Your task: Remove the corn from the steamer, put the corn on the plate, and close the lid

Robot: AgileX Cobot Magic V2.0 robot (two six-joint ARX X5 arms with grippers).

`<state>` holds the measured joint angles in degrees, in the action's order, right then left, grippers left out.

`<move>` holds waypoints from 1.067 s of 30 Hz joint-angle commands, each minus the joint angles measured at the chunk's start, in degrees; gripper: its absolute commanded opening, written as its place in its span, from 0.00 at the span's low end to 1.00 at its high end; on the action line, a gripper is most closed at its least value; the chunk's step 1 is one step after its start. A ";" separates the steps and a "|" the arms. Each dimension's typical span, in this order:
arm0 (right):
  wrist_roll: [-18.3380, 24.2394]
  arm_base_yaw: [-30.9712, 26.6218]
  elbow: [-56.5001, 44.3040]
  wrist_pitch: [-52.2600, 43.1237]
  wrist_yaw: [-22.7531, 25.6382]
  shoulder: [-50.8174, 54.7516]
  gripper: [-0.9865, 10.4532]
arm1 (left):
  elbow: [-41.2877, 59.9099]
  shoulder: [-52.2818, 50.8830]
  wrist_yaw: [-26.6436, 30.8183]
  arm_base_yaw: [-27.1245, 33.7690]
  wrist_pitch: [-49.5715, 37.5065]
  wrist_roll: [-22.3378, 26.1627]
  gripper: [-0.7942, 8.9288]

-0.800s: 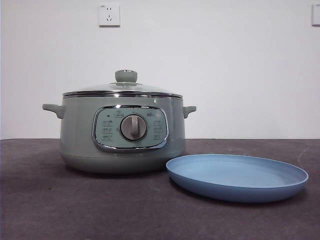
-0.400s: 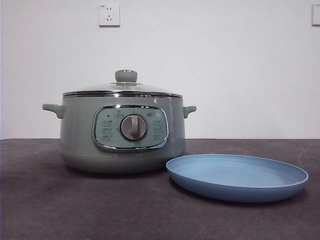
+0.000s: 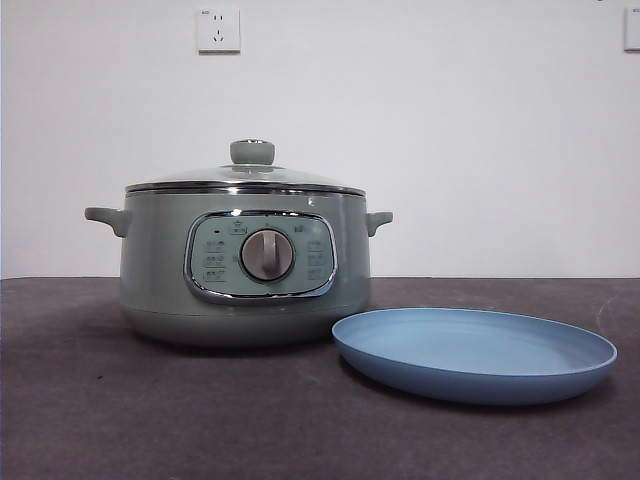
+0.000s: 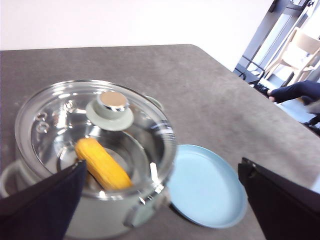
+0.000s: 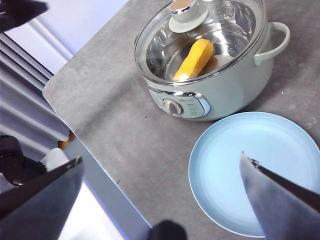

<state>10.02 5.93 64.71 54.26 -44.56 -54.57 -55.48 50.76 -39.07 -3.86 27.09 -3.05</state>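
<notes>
The sage-green steamer (image 3: 245,275) stands left of centre in the front view, with the glass lid (image 3: 245,178) shut on it. The corn (image 4: 102,163) lies inside, seen through the lid (image 4: 75,125) in the left wrist view and also in the right wrist view (image 5: 194,60). The light-blue plate (image 3: 475,352) lies empty to the steamer's right; it also shows in both wrist views (image 4: 205,187) (image 5: 252,172). My left gripper (image 4: 160,200) hangs open high above the steamer. My right gripper (image 5: 162,187) hangs open high above the plate and table. Neither arm shows in the front view.
The table is dark grey (image 3: 200,420). Its front edge (image 5: 95,165) and a corner show in the right wrist view. A white wall with a socket (image 3: 218,30) stands behind. A chair (image 4: 300,50) stands beyond the table's right side.
</notes>
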 commanded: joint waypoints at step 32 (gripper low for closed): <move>-0.07 0.09 -0.04 -0.22 0.11 0.07 0.64 | -18.82 44.28 28.96 -18.67 -17.16 7.63 0.69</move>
<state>10.02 5.93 64.71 54.24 -44.42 -54.57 -74.22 94.52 -10.24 -22.22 10.68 3.90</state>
